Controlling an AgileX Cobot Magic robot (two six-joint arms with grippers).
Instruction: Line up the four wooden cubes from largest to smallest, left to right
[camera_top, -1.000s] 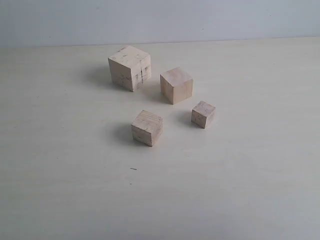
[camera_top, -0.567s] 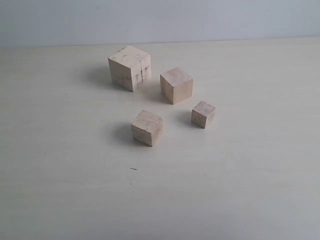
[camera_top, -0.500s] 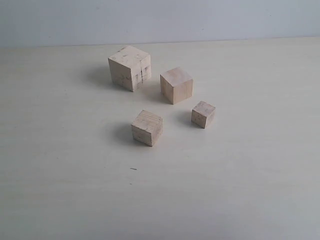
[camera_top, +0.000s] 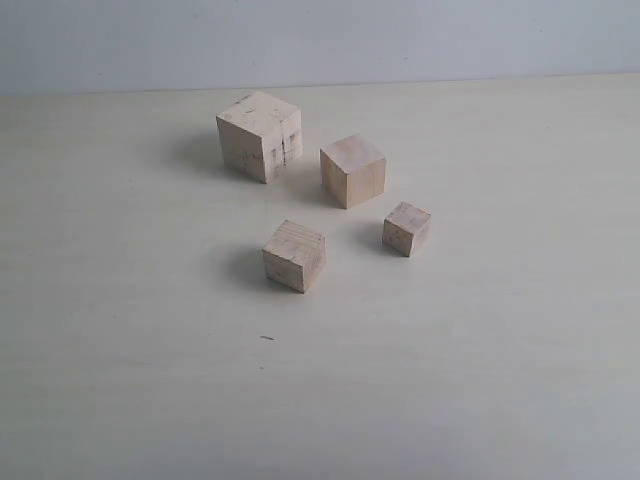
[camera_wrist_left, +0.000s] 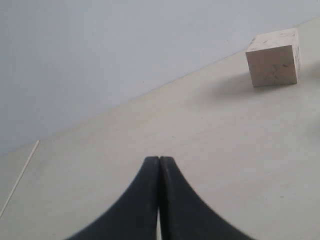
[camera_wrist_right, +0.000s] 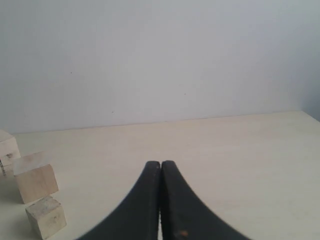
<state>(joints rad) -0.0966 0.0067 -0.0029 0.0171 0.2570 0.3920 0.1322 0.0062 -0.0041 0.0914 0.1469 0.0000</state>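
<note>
Sorting not begun: my left gripper (camera_wrist_left: 159, 165) and right gripper (camera_wrist_right: 161, 167) are both pressed together, empty. In the exterior view's cluster, the largest cube (camera_top: 260, 135) sits at 11 o'clock, second-largest cube (camera_top: 353, 170) at 1, third cube (camera_top: 295, 256) at 7, smallest cube (camera_top: 407, 228) at 4. Next, I judge, spread one gripper over the third cube.

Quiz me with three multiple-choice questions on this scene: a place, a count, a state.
1. In the exterior view, where is the smallest cube from the largest cube? A) on top B) right, nearer the camera C) left
2. How many wooden cubes are on the table? A) two B) four C) six
3. The left hand and right hand are: A) both shut, empty B) both open C) each gripping a cube
Answers: B, it sits lower right, apart; B, four separate cubes show; A, both are closed with nothing between.
</note>
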